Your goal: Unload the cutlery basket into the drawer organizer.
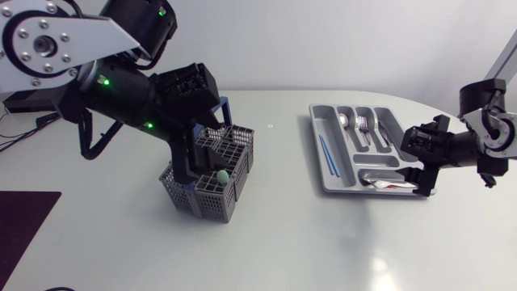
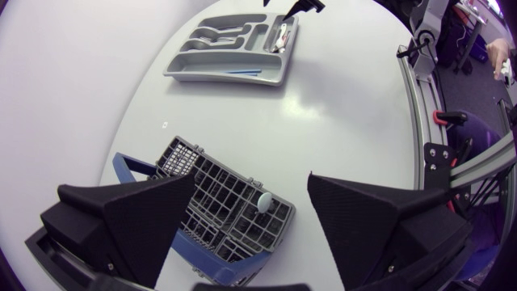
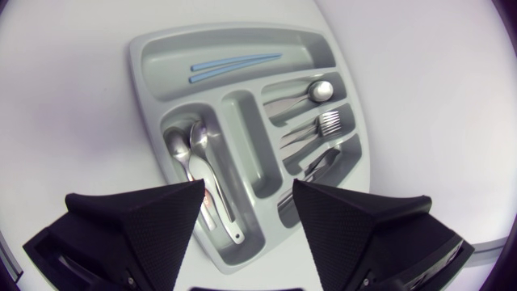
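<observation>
The grey cutlery basket (image 1: 216, 179) with a blue handle stands left of the table's middle. A pale green utensil end (image 1: 222, 177) pokes out of it. My left gripper (image 1: 202, 158) hangs just over the basket, open; in the left wrist view the basket (image 2: 230, 198) and the pale utensil end (image 2: 264, 202) lie below its spread fingers (image 2: 145, 218). The grey drawer organizer (image 1: 326, 153) at the right holds blue chopsticks (image 3: 234, 67), spoons (image 3: 194, 158), a fork (image 3: 315, 128) and knives (image 3: 319, 166). My right gripper (image 3: 246, 218) is open above the spoon compartment, holding nothing.
The organizer (image 2: 234, 52) lies far to the right of the left gripper across bare white table. A dark mat (image 1: 20, 226) sits at the front left edge. My right gripper (image 1: 426, 179) hovers at the organizer's front right corner, near the table's right edge.
</observation>
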Robot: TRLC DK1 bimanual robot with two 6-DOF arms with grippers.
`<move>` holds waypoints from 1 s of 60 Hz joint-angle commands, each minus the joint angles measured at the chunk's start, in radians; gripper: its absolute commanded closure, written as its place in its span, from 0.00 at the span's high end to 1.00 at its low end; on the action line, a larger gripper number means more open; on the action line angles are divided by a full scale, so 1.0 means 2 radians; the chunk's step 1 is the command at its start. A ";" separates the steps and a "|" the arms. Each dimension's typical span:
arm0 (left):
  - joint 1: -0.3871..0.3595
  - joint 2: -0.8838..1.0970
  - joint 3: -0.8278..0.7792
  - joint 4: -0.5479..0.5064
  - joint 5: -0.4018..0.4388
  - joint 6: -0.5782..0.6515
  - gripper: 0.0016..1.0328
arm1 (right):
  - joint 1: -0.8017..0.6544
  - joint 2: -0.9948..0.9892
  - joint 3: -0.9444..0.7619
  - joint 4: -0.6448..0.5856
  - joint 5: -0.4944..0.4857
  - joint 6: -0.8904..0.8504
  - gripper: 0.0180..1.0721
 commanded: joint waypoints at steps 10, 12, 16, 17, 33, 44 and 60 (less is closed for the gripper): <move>-0.015 -0.037 -0.059 -0.007 -0.030 0.062 0.95 | 0.015 -0.054 -0.012 -0.033 -0.025 0.036 0.82; -0.014 -0.040 -0.068 -0.007 -0.032 0.076 0.94 | 0.017 -0.060 -0.016 -0.040 -0.031 0.036 0.82; -0.010 -0.041 -0.078 -0.008 -0.037 0.102 0.94 | 0.020 -0.071 -0.023 -0.046 -0.040 0.036 0.82; -0.009 -0.041 -0.080 -0.009 -0.040 0.109 0.94 | 0.022 -0.074 -0.025 -0.046 -0.041 0.036 0.82; -0.006 0.009 -0.023 -0.070 -0.053 0.207 0.94 | 0.052 -0.096 -0.054 -0.046 -0.040 0.038 0.82; -0.014 0.055 0.015 -0.088 -0.070 0.240 0.93 | 0.062 -0.107 -0.069 -0.044 -0.041 0.040 0.82; -0.021 0.102 0.040 -0.095 -0.070 0.259 0.87 | 0.074 -0.118 -0.079 -0.040 -0.047 0.046 0.82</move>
